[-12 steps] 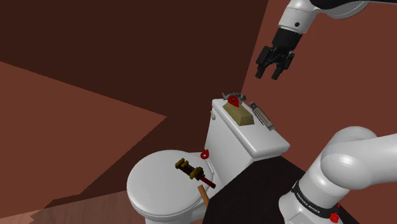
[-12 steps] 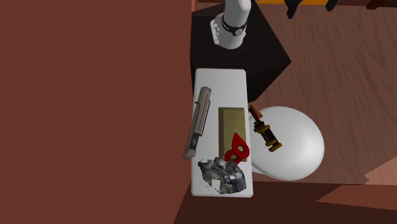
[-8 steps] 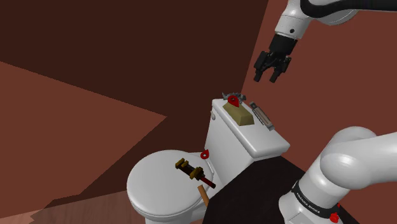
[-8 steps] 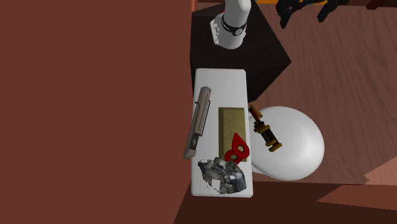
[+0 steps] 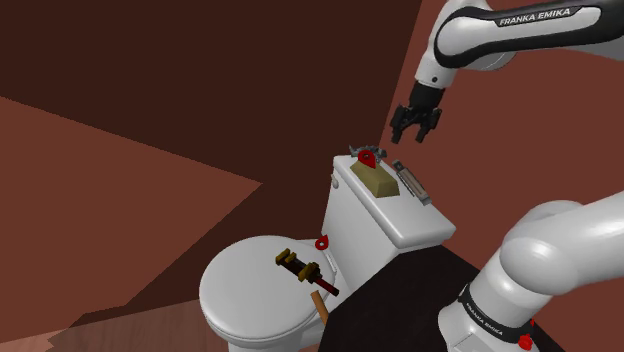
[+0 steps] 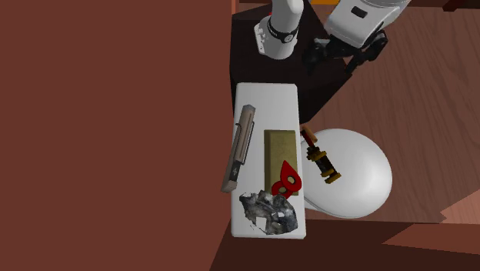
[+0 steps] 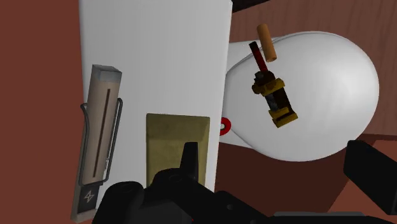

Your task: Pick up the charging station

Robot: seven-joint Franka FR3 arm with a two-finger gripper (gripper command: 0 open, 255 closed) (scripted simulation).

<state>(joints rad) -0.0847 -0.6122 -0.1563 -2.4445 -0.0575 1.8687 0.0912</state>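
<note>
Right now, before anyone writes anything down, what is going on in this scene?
The white arm's open gripper hangs in the air, well clear of the toilet's tank lid, holding nothing. The long grey charging station lies flat on that lid by the wall, beside an olive block, a red piece and a crumpled grey object. A yellow-and-dark tool lies on the closed toilet seat lid. The pick-up has not yet begun.

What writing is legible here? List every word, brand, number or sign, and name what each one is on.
"FRANKA EMIKA": on the white arm's upper link, in the shoulder view.
White lettering on the black band at the arm's base: "FRANKA EMIKA" again.
A small white four-pointed sign, no letters: on the dark end of the long grey device lying on the toilet tank.
No numbers show.
</note>
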